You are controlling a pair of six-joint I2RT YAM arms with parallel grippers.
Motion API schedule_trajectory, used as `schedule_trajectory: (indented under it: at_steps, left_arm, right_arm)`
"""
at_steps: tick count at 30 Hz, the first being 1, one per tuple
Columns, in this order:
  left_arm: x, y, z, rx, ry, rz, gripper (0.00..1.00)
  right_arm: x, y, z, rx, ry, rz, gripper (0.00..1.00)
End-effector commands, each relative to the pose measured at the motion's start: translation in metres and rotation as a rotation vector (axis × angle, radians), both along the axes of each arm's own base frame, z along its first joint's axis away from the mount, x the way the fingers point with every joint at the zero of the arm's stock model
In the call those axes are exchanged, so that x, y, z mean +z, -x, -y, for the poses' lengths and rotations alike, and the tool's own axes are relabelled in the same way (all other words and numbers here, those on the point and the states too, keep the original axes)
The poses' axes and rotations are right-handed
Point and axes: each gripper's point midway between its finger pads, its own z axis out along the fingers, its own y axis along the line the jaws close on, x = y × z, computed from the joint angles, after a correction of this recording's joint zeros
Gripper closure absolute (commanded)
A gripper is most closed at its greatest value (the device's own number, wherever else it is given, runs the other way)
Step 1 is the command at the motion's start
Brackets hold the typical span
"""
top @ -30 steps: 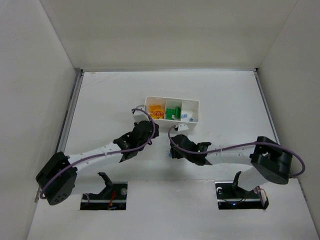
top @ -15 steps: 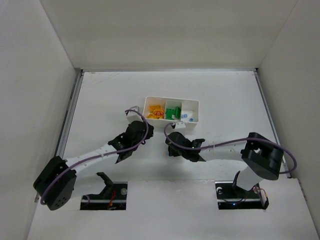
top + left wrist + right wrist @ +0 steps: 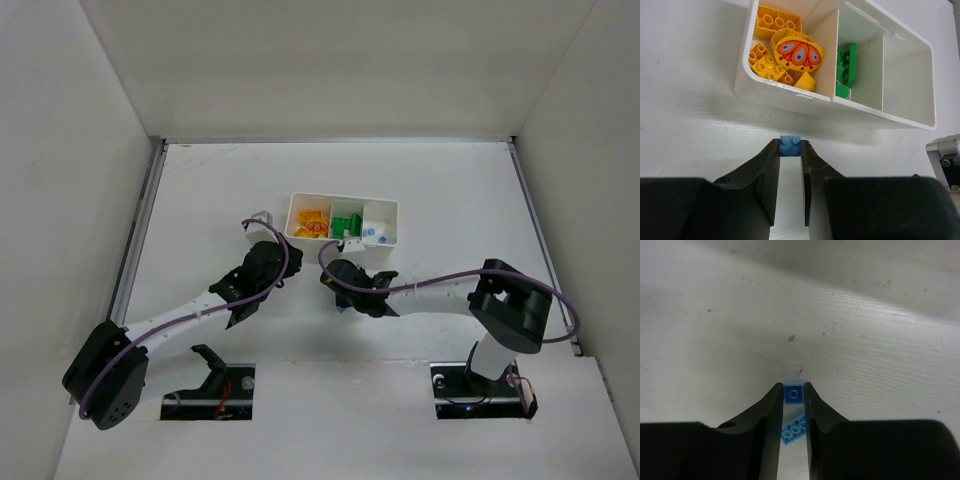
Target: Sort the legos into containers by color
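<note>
The white tray (image 3: 396,222) holds yellow-orange legos (image 3: 312,225) in its left compartment, green ones (image 3: 346,222) in the middle and tiny light blue ones (image 3: 373,234) on the right. My left gripper (image 3: 283,258) is just near-left of the tray. In the left wrist view it (image 3: 790,147) is shut on a small blue lego (image 3: 790,145), held in front of the tray's near wall (image 3: 785,95). My right gripper (image 3: 338,295), also in its wrist view (image 3: 793,395), is shut on another small blue lego (image 3: 793,393). A flat blue lego (image 3: 794,430) lies on the table under its fingers.
White walls close in the table on the left, back and right. The right arm's grey wrist part (image 3: 945,160) shows at the right edge of the left wrist view, close to my left gripper. A small orange speck (image 3: 792,338) lies on the table.
Both wrists have shifted to the left. The left gripper has drawn back a little from the tray's left end. The right arm has stretched further left in front of the tray.
</note>
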Motion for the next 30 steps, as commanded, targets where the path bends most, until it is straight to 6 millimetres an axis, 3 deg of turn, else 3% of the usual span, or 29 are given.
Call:
schedule_trajectory:
  at_steps: [1,6,11,15,18,22,26,30]
  left_arm:
    - [0.008,-0.002,0.000,0.005,0.037,0.028,0.87]
    - [0.013,-0.004,0.002,0.006,0.042,0.036,0.87]
    - [0.023,-0.006,0.011,-0.012,0.055,0.050,0.87]
    - [0.039,-0.006,0.025,-0.042,0.074,0.072,0.87]
    - [0.053,-0.005,0.034,-0.060,0.087,0.096,0.87]
    - [0.067,-0.004,0.044,-0.080,0.102,0.112,0.87]
    - [0.072,-0.004,0.057,-0.104,0.099,0.113,0.87]
    - [0.081,-0.010,0.071,-0.117,0.104,0.121,0.87]
  right_arm:
    - [0.010,-0.011,0.005,-0.036,0.037,0.041,0.77]
    - [0.028,-0.012,0.006,-0.038,-0.004,0.076,0.80]
    - [0.094,-0.018,0.006,-0.014,-0.149,0.192,0.80]
    - [0.148,-0.048,0.034,-0.055,-0.225,0.308,0.80]
    - [0.166,-0.078,0.062,-0.118,-0.220,0.372,0.80]
    - [0.168,-0.114,0.080,-0.157,-0.211,0.403,0.80]
    - [0.159,-0.136,0.092,-0.207,-0.159,0.417,0.78]
    - [0.163,-0.147,0.097,-0.241,-0.164,0.447,0.59]
